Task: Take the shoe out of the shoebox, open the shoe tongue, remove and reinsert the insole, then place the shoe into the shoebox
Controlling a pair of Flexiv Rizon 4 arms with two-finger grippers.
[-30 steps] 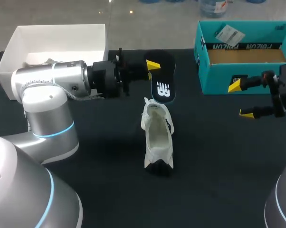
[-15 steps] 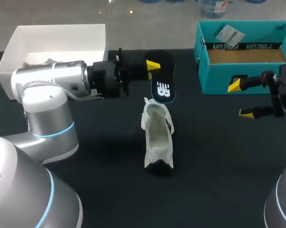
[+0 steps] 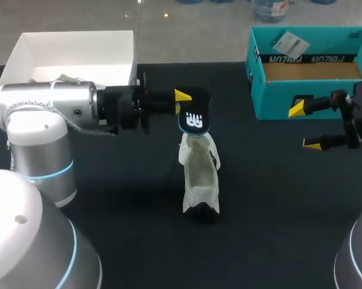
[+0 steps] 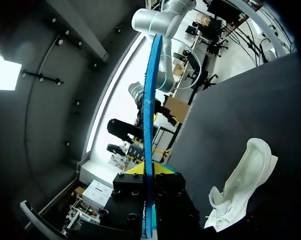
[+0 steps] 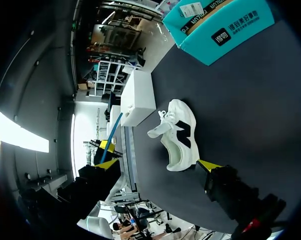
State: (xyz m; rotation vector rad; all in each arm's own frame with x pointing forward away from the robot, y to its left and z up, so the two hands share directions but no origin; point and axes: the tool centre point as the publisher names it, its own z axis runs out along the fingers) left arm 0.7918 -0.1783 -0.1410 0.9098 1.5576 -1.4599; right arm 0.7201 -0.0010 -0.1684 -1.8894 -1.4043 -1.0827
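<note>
Black cloth covers the table [image 3: 277, 198]. White shoe [image 3: 199, 174] lies on it near the middle, opening up, lengthwise away from the robot. Left arm comes in from the left; left gripper [image 3: 182, 97] is clamped on the insole [image 3: 194, 119], both fingers pressing it from two sides. Insole is dark on top with a white mark and blue along the edge; it is held off the cloth, high above the shoe. Whether it touches the shoe cannot be told from the head view; the left wrist view shows the insole edge-on between the fingers and the shoe down to one side. Teal shoebox [image 3: 271, 99] sits at the far right of the table, open, brown inside. Right gripper [image 3: 305, 126] hangs just in front of that box, fingers spread wide, holding nothing, well apart from the shoe. White box [image 3: 79, 51] sits open at the far left, behind the left arm.
</note>
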